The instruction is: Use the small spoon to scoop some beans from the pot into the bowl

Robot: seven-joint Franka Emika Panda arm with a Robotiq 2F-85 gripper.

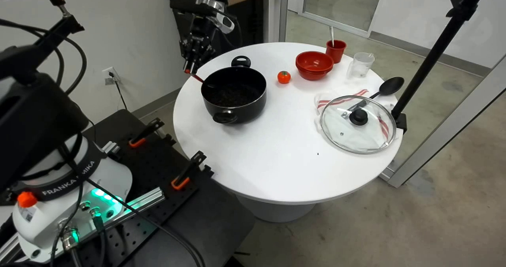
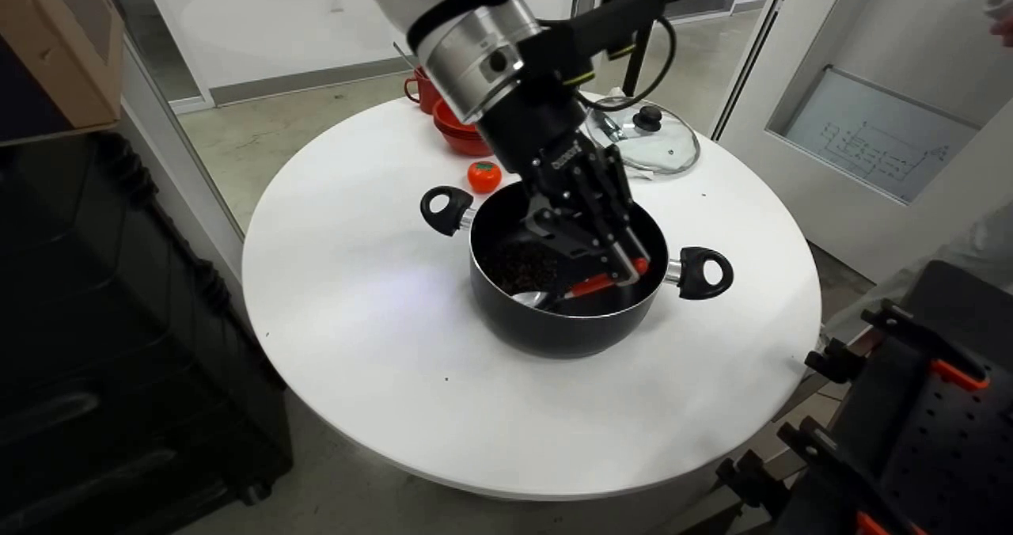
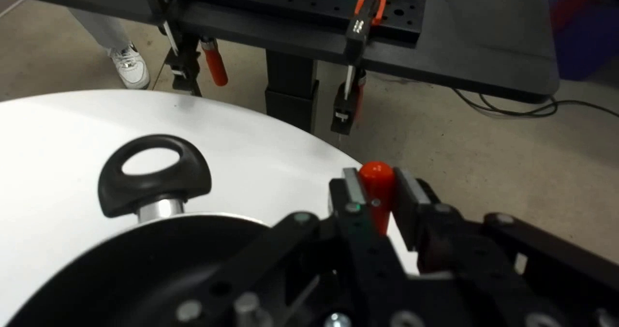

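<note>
A round white desk [image 1: 276,168] is topped by a glossy black pot [image 2: 554,335] with two side handles. Well apart from the pot, a striped cloth [image 1: 323,103] is partly covered by a glass lid [image 1: 358,117], beneath which the handle of a black utensil [image 1: 391,86] is tucked. The red bowl [image 1: 315,62] is stacked in a lower bowl [image 1: 313,76], just beside a red mug [image 1: 335,53]; a clear container [image 1: 361,64] is set near the mug. The small spoon [image 2: 593,285] is grasped by the jaws, clenched on its red handle, and its silvery head is slanted down inside the pot. A tomato [image 1: 284,77] is placed between pot and bowl. Dark beans [image 2: 521,266] are seen inside the pot; whether they are touched by the spoon cannot be told.
</note>
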